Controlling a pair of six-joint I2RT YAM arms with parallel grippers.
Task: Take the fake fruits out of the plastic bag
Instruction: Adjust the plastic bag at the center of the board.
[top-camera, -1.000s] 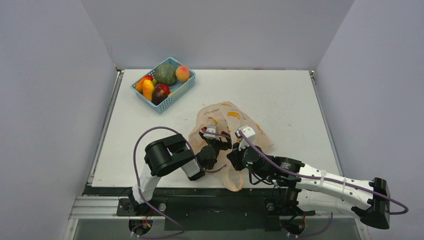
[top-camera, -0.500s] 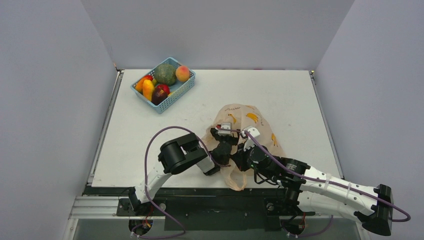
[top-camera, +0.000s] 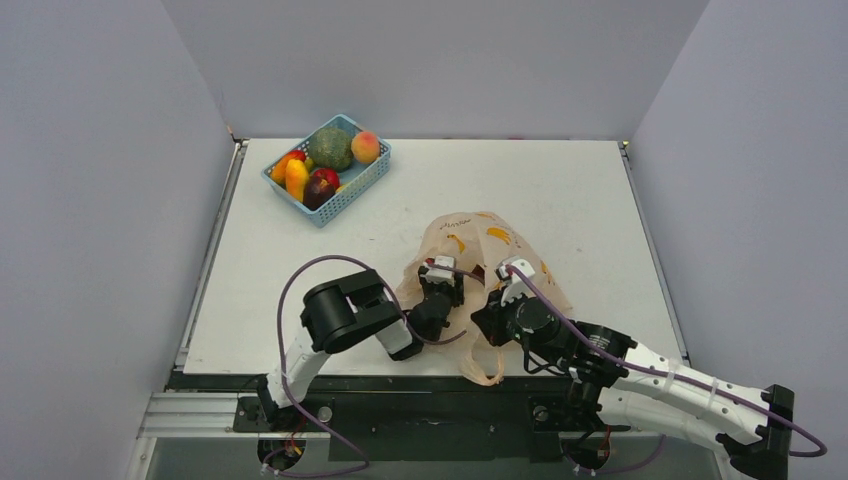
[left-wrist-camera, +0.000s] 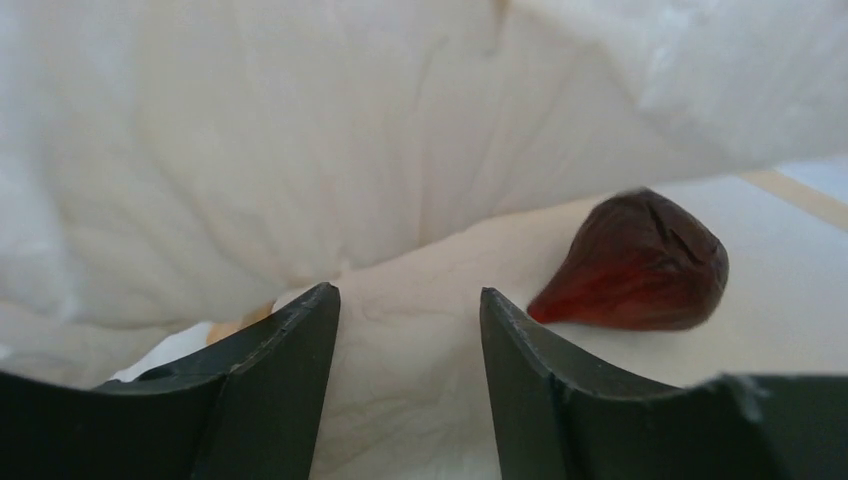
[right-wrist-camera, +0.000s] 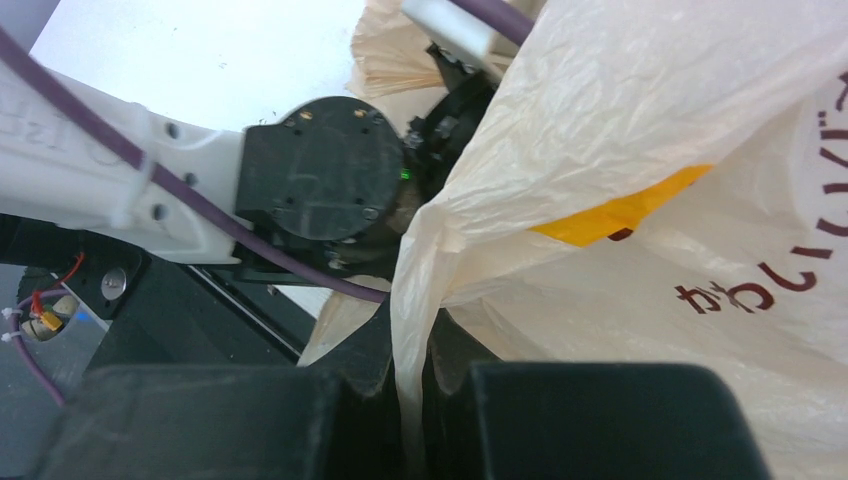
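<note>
1. At the near edge of the desk (top-camera: 560, 180), the two arms are reaching forward and leaning in toward each other. Both wrists are meeting at the plastic bag (top-camera: 478, 232).
2. The right pincer (right-wrist-camera: 412, 365) is clamping a fold of the bag. In the right wrist view the pale-orange film is running straight down between its two dark fingers, which are pressed together on it.
3. Above that pinch the film is billowing up and to the right, showing a yellow-orange banana print and dark lettering.
4. The left pincer (left-wrist-camera: 407, 300) is sitting inside the bag with its fingers spread apart. Only the crumpled plastic floor is lying between them.
5. A dark maroon fruit (left-wrist-camera: 640, 265) is lying on the bag's floor, just beyond the finger on the right of the left wrist view. It is glossy and teardrop-shaped, with its narrow end pointing toward that finger; the two are not touching.
6. From above, the bag is resting crumpled on the near half of the desk, right of centre. Its loop handle (top-camera: 478, 365) is trailing toward the near edge between the arms.
7. At the far-left corner, well apart from the bag, a blue mesh basket (top-camera: 355, 190) is holding a green ball (top-camera: 330, 148) and a peach-pink fruit (top-camera: 365, 147). Several smaller orange, yellow and dark red pieces are lying beside them.
</note>
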